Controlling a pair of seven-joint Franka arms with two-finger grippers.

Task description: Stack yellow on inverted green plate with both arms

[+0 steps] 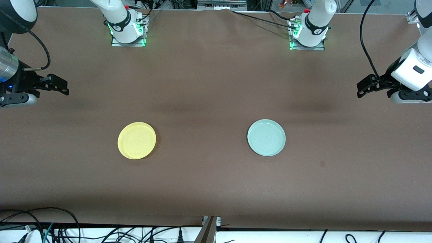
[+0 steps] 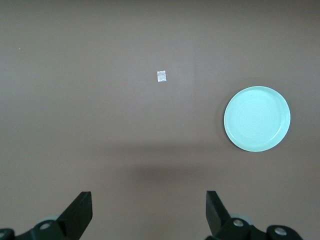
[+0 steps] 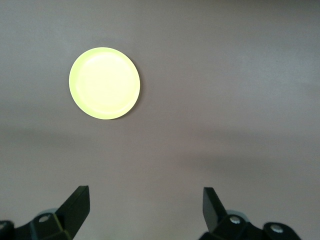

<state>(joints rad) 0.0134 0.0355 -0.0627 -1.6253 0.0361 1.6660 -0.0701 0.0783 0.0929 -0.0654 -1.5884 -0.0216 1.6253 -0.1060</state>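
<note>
The yellow plate (image 1: pixel 136 140) is lying rim-up toward the right arm's end of the bench (image 1: pixel 209 189); the green plate (image 1: pixel 266 137) (round, so no long axis) is lying rim-up toward the left arm's end. The left claw (image 1: pixel 366 88) and right claw (image 1: pixel 57 86) are being held released over the bench ends.

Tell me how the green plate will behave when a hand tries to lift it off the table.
The green plate looks rigid, so it likely won't flex. It sits low and flat, so a rim grasp may slip. Being round and shallow, it would probably slide rather than tip.

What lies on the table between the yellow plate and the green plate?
Nothing: between the yellow plate and the green plate the front view shows only bare brown table.
</note>
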